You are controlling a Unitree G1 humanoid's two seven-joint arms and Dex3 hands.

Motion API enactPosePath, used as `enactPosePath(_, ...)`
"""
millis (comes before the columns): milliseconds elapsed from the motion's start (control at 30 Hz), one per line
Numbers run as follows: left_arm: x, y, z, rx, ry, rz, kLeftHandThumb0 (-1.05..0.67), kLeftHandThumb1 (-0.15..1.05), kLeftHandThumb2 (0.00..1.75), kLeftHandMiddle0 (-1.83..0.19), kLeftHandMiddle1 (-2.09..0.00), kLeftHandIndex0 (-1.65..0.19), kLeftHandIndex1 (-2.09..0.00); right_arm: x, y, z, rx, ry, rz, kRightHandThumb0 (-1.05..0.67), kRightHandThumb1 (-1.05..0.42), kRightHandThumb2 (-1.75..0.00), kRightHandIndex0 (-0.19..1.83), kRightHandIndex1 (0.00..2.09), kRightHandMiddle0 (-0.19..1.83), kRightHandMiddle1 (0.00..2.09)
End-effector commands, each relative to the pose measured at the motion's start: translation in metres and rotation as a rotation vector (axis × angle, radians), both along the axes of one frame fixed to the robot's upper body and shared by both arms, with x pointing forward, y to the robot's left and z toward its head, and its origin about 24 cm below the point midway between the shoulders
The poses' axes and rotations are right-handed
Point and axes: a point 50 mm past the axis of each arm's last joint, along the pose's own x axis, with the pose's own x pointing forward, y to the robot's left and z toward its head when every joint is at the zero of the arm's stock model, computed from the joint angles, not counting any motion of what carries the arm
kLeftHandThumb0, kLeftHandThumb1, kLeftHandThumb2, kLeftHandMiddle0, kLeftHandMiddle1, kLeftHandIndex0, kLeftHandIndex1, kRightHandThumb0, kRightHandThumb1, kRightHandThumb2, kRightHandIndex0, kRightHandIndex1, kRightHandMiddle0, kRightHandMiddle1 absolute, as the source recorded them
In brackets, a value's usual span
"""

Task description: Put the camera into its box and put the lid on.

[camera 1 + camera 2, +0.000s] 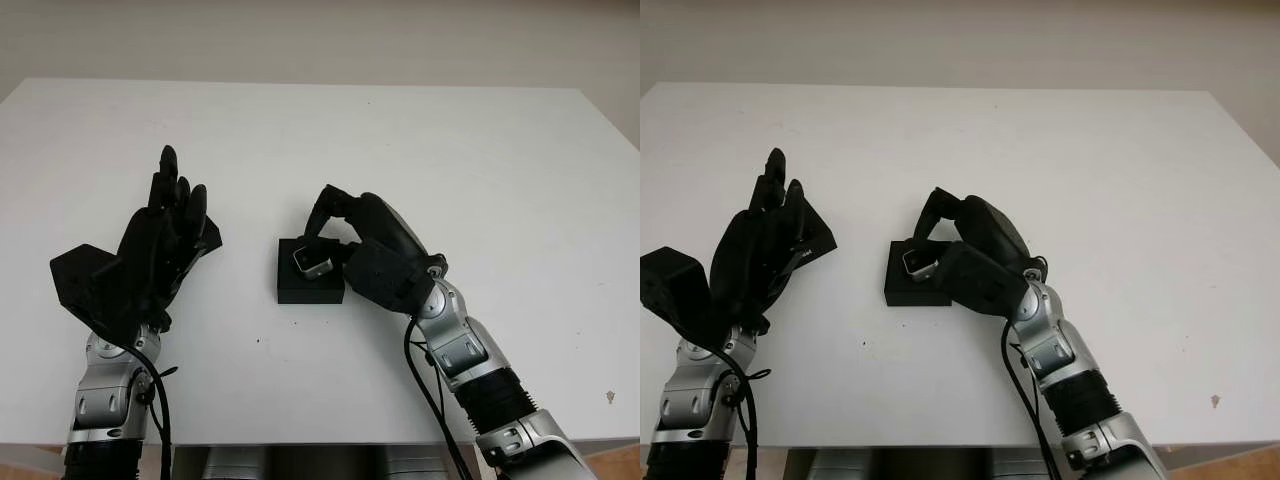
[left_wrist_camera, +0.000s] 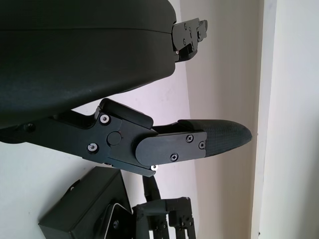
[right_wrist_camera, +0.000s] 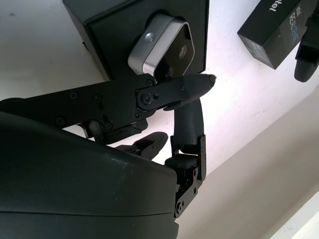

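Observation:
A black open box [image 1: 298, 291] sits on the white table [image 1: 420, 150], near its middle. A small silver-edged camera [image 1: 312, 262] with a dark face stands tilted in the box. My right hand [image 1: 327, 238] is shut on the camera from the right, its fingers curled over the box's far side. The right wrist view shows the camera [image 3: 164, 47] pressed against the box's [image 3: 114, 25] inside by a fingertip [image 3: 197, 82]. My left hand [image 1: 170, 225] is raised to the left of the box and open, and on the table beyond it is the black lid [image 1: 208, 238], whose printed side [image 3: 273, 30] faces the box.
The table's front edge [image 1: 300, 442] runs just below both forearms. A cable [image 1: 430, 400] hangs along my right forearm. Bare white tabletop stretches behind the box and to the right.

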Motion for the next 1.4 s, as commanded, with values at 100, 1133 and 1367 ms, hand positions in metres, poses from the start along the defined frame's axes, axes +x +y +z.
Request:
enactPosePath(100, -0.003, 0.003, 0.001, 0.006, -0.015, -0.001, -0.76, 1.05, 0.51, 0.19, 0.00, 0.19, 0.00, -0.004, 0.000, 0.001, 0.008, -0.010, -0.006, -0.47, -1.01, -0.06, 0.45, 0.21, 0.35, 1.71)
enactPosePath(1133, -0.004, 0.008, 0.002, 0.027, -0.013, -0.002, -0.78, 1.05, 0.51, 0.19, 0.00, 0.19, 0.00, 0.023, -0.010, 0.137, -0.457, -0.125, 0.420, -0.79, -0.86, -0.05, 0.24, 0.05, 0.19, 0.60)
enactPosePath(1367, -0.004, 0.007, 0.003, 0.031, -0.014, 0.000, -0.78, 1.05, 0.51, 0.19, 0.00, 0.19, 0.00, 0.014, -0.001, 0.144, -0.709, -0.276, 0.450, -0.80, -0.86, -0.06, 0.29, 0.07, 0.27, 0.73)
